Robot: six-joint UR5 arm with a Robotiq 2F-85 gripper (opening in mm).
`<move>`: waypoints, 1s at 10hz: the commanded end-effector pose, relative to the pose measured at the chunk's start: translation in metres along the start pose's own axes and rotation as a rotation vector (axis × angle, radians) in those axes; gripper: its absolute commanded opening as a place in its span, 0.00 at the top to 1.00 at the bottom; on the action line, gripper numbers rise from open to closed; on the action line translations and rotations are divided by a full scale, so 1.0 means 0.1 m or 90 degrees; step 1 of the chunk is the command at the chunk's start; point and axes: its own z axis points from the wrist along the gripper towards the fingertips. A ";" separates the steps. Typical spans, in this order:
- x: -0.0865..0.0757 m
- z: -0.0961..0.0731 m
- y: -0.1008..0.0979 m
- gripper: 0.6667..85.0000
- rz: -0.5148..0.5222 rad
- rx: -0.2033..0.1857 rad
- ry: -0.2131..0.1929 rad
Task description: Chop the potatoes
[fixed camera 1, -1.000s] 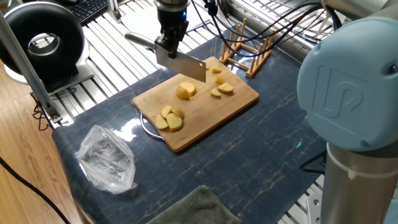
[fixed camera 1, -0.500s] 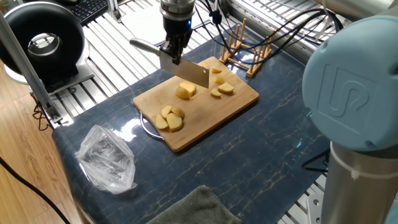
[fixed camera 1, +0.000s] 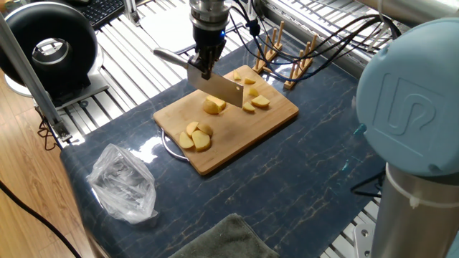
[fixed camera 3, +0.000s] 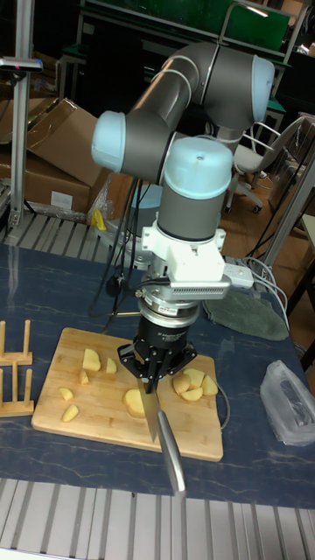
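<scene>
Pale-yellow potatoes lie on the bamboo board (fixed camera 1: 240, 130): one rounded piece (fixed camera 1: 213, 107) in the middle, a cluster of slices (fixed camera 1: 195, 136) at the near-left end, and small wedges (fixed camera 1: 257, 102) toward the far end. My gripper (fixed camera 1: 204, 63) is shut on a knife (fixed camera 1: 219, 88), handle pointing left. The blade hangs tilted right over the middle piece, and I cannot tell whether it touches it. In the tall fixed view the gripper (fixed camera 3: 155, 365) is above that piece (fixed camera 3: 134, 402), with the knife (fixed camera 3: 168, 442) pointing at the camera and the slices (fixed camera 3: 192, 383) to the right.
A crumpled clear plastic bag (fixed camera 1: 122, 183) lies on the dark mat left of the board. A grey cloth (fixed camera 1: 221, 240) sits at the near edge. A wooden rack (fixed camera 1: 285, 59) stands behind the board, and a black round device (fixed camera 1: 47, 47) is at the far left.
The gripper has carried the knife a little to the right and down, bringing the blade closer over the middle potato piece. The potato pieces have not moved.
</scene>
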 end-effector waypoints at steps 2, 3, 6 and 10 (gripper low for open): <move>0.05 0.06 0.00 1.00 0.008 -0.011 -0.011; 0.06 0.06 0.01 1.00 0.009 -0.011 -0.011; 0.08 0.07 0.02 1.00 0.008 -0.013 -0.013; 0.09 0.08 0.03 1.00 0.009 -0.012 -0.013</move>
